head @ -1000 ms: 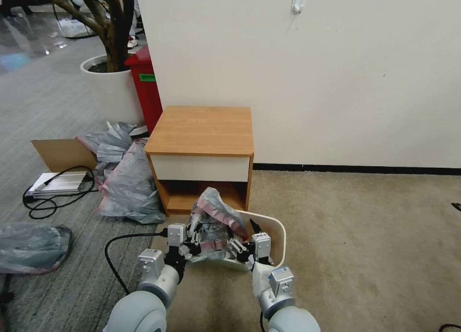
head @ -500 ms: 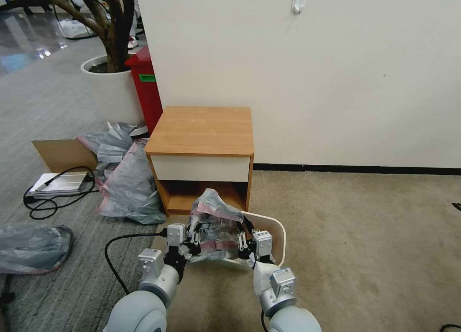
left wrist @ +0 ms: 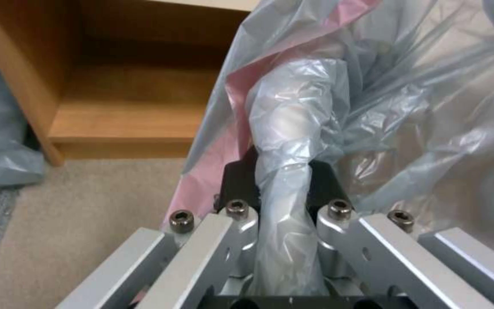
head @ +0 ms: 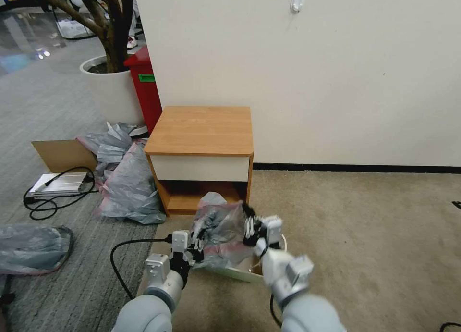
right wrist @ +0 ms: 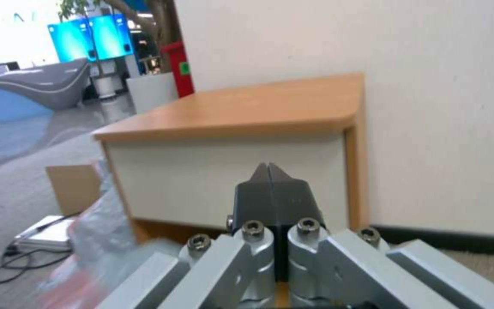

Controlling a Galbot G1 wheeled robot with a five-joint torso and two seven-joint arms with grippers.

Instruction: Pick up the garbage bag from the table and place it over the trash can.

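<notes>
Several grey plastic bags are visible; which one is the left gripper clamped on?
The garbage bag with the pink-red band, bunched over the trash can; the left gripper pinches it.

Our left tool (left wrist: 284, 180) pinching the garbage bag (left wrist: 298, 128)

We see a bunched fold clamped between both fingers (left wrist: 238, 182) — the nightstand's shelf (left wrist: 127, 116) behind.

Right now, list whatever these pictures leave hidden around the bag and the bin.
- Trash can interior, head view: covered by the garbage bag and the right gripper.
- Whether the bag's mouth wraps the rim: hidden by crumpled plastic.
- Film between the right gripper's shut fingers, right wrist view: none discernible.
- Left gripper, left wrist view: clamped on a twisted fold; the can hidden behind plastic.
</notes>
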